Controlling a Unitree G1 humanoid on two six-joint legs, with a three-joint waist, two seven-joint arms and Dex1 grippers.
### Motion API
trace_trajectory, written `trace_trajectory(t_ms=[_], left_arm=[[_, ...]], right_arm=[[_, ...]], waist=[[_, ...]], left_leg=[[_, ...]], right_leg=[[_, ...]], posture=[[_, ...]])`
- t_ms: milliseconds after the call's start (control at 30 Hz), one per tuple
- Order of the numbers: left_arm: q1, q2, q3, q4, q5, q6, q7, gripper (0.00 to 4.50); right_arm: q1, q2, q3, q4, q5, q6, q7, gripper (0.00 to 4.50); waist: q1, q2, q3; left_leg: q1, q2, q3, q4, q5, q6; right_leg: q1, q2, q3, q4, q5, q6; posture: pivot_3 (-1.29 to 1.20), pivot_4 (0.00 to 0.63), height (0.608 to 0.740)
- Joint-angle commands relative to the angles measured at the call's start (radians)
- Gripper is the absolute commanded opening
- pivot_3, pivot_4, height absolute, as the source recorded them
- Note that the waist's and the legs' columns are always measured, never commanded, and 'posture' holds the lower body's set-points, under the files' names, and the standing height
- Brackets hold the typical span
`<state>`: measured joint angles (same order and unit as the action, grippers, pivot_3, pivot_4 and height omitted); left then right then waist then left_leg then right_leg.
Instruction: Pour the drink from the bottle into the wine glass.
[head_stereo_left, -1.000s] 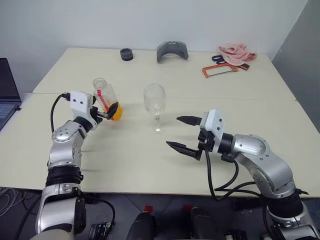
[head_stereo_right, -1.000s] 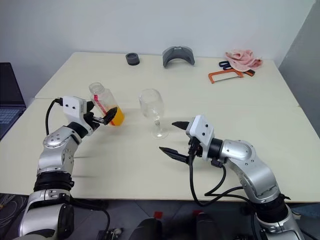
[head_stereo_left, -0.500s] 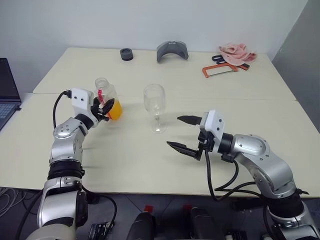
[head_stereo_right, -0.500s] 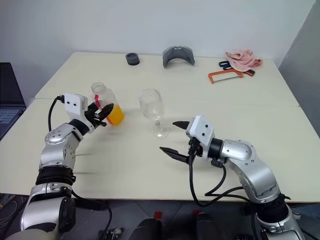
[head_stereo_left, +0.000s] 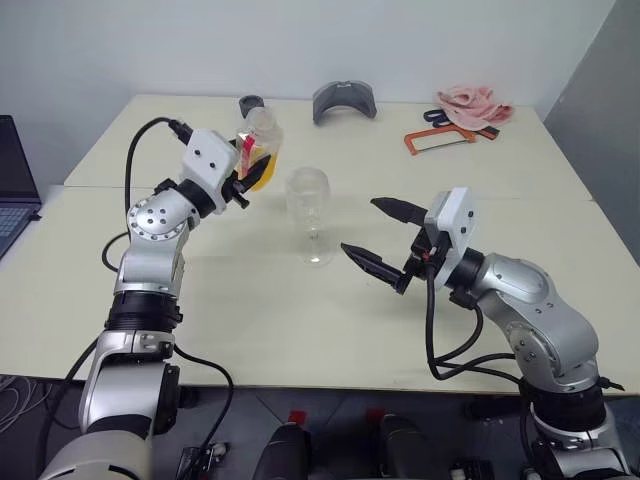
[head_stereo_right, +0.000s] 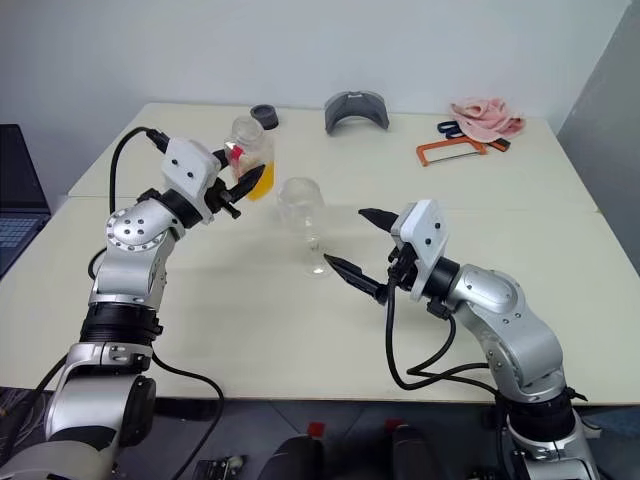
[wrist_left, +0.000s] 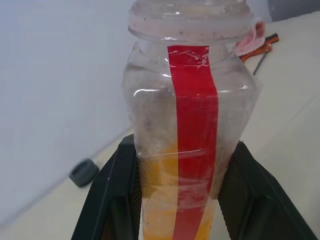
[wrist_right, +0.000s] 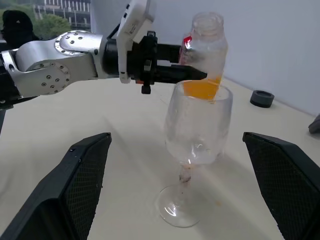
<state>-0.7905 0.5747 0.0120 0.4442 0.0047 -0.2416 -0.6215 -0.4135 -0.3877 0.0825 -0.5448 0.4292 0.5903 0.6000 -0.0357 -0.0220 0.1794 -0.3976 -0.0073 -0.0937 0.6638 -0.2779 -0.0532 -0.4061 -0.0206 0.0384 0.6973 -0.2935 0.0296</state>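
Two arms over pale table (head_stereo_left: 250, 320), one at each side. Left arm raised, elbow bent, forearm angled up and inward; left gripper (head_stereo_left: 243, 178) roughly level, clenched on bottle (head_stereo_left: 258, 150) at its lower half. Bottle lifted clear of table, near upright with slight lean, uncapped mouth uppermost, up and to left of wine glass (head_stereo_left: 308, 214) and just beside its rim in head views. Red label stripe (wrist_left: 195, 145) facing left wrist camera, black fingers (wrist_left: 112, 195) pressed on both flanks. Drink (head_stereo_right: 256, 181) pooled orange in bottle's bottom part; upper part clear.

Right arm lower, bent at elbow, forearm reaching in toward table centre. Right gripper (head_stereo_left: 375, 237) roughly level, jaws spread wide, grasping nothing, just to right of wine glass and apart from it. In right wrist view, stem and foot (wrist_right: 177, 209) between the two spread fingers (wrist_right: 80, 185), farther out, no contact.

Wine glass upright on table, foot flat. Bowl contents: cannot tell; no clear liquid level visible.

Count: one bottle, one wine glass, two grippers. At far edge of table: one dark round ring (head_stereo_left: 250, 103), one grey curved piece (head_stereo_left: 344, 101), one pink cloth (head_stereo_left: 473, 103), one orange-framed hacksaw (head_stereo_left: 440, 139). One laptop (head_stereo_left: 15, 185) at far left, off main table.
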Motion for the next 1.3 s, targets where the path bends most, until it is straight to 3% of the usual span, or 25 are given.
trace_trajectory(t_ms=[33,467,1300], left_arm=[[-0.054,0.035,-0.025,0.019,0.063,-0.143,0.007,1.67],[-0.166,0.128,-0.100,0.249,0.271,-0.497,0.126,1.66],[-0.276,0.207,-0.201,0.387,0.559,-0.664,0.409,1.66]], right_arm=[[-0.016,-0.010,-0.034,-0.024,0.024,0.000,-0.008,4.50],[-0.048,-0.119,-0.067,0.064,0.038,-0.022,0.076,4.50],[-0.049,-0.115,-0.037,0.064,0.042,-0.012,0.120,4.50]], waist=[[0.001,0.000,0.000],[0.001,0.000,0.000],[0.001,0.000,0.000]], left_leg=[[0.000,0.000,0.000,0.000,0.000,0.000],[0.000,-0.001,0.001,0.000,0.000,0.001],[-0.001,-0.001,0.007,0.000,0.000,0.001]], right_leg=[[0.000,0.000,0.000,0.000,0.000,0.000],[0.000,0.000,0.000,0.000,0.000,0.000],[0.000,0.000,0.000,0.000,0.000,0.000]], posture=[[0.00,0.150,0.740],[0.00,0.150,0.740],[0.00,0.150,0.740]])
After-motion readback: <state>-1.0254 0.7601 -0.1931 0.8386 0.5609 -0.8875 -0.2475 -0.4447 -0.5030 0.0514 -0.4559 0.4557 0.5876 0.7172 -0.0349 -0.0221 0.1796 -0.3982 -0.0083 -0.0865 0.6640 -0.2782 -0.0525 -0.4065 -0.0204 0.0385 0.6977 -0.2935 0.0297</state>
